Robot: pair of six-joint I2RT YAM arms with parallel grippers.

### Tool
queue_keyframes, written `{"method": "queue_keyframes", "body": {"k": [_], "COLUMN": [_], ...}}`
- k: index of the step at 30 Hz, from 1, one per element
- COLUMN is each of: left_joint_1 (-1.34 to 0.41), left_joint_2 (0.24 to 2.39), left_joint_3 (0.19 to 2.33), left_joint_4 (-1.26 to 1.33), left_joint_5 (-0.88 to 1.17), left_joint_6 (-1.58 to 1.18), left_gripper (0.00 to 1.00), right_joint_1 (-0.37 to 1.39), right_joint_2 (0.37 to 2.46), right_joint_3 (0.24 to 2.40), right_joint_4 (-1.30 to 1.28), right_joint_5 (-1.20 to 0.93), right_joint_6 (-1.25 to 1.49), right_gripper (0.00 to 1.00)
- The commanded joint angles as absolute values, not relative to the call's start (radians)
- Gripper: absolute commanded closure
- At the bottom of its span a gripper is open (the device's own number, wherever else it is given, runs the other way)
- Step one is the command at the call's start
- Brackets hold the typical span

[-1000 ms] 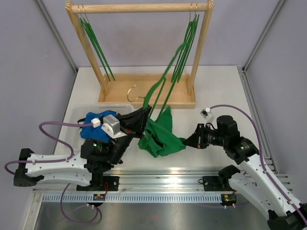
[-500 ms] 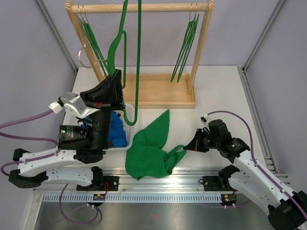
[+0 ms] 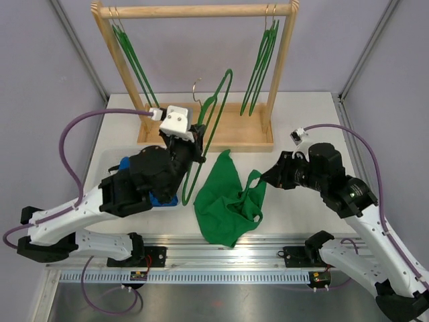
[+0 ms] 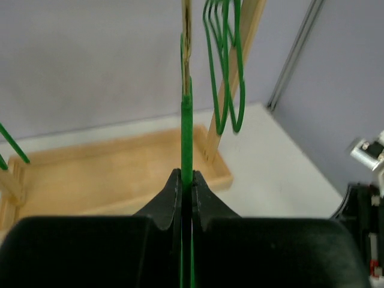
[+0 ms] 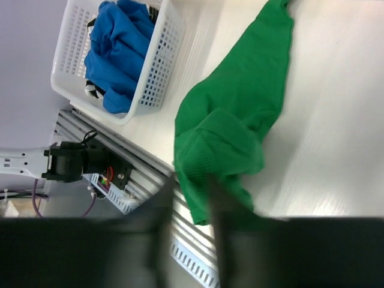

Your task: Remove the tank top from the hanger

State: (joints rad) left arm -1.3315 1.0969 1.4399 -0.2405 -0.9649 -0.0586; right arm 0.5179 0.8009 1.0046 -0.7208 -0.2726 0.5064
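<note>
Lavender-grey walls close round a white counter (image 3: 301, 114), with an aluminium rail (image 3: 228, 245) along its near edge. Just beyond the rail, at the middle, the green tank top (image 3: 224, 198) lies crumpled on the counter, off the hanger, its body spread flat and one strap lifted to the right. That strap runs up into the right gripper (image 3: 263, 176), whose jaws stand narrow and pinched on the cloth; the right wrist view is blurred, but it shows the green fabric (image 5: 228, 126) reaching in between the dark fingers.

To the left of the tank top sits a white mesh basket (image 3: 108, 158) holding blue clothes (image 3: 163, 198), mostly hidden in the top view by the left arm. Further back, the left gripper (image 3: 200, 144) is raised above the counter, its jaws closed tight on the green hanger (image 3: 216, 117). The hanger tilts, metal hook to the far side, and its lower end lies between the basket and the left edge of the tank top.

At the far side stands a wooden rack (image 3: 194, 11) with spare hangers (image 3: 260, 67) hooked at both ends of its top bar.
</note>
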Motion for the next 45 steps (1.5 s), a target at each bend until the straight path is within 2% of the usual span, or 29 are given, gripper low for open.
{"method": "queue_keyframes", "body": {"k": [1,2,3,4,9,18,20,25,29,45], "left_joint_1": [-1.197,-1.152,-1.146,-1.143,-1.045,-0.884,-0.881,-0.845,-0.818,-0.726], "left_joint_2": [1.152,1.172,1.205,1.227,1.368,1.581,1.618,1.808,1.859,2.086], "left_joint_3": [1.606,1.635,1.675,1.701,1.893,2.15,2.18,2.411,2.421,2.545], "left_joint_4": [-0.549,-0.598,-0.601,-0.607,-0.684,-0.575,-0.507,-0.474,-0.356,-0.178], "left_joint_5": [-0.852,-0.794,-0.787,-0.781,-0.672,-0.493,-0.485,-0.491,-0.448,-0.364], "left_joint_6": [-0.27,-0.287,-0.281,-0.27,-0.232,-0.111,-0.046,-0.006,0.069,0.022], "left_gripper": [1.0,1.0,1.0,1.0,1.0,1.0,1.0,1.0,1.0,1.0], "right_joint_1": [0.596,0.609,0.621,0.621,0.621,0.621,0.621,0.621,0.621,0.621], "right_joint_2": [0.876,0.888,0.905,0.905,0.868,0.769,0.752,0.695,0.647,0.515], "right_joint_3": [1.017,1.011,0.994,0.982,0.948,0.901,0.879,0.819,0.801,0.657], "right_joint_4": [-0.782,-0.779,-0.769,-0.759,-0.741,-0.721,-0.707,-0.666,-0.661,-0.601], "right_joint_5": [-0.23,-0.224,-0.218,-0.215,-0.183,-0.204,-0.212,-0.258,-0.293,-0.41], "right_joint_6": [0.452,0.451,0.451,0.454,0.466,0.483,0.495,0.529,0.543,0.62], "right_gripper": [0.45,0.27,0.02,0.0,0.0,0.0,0.0,0.01,0.0,0.0]}}
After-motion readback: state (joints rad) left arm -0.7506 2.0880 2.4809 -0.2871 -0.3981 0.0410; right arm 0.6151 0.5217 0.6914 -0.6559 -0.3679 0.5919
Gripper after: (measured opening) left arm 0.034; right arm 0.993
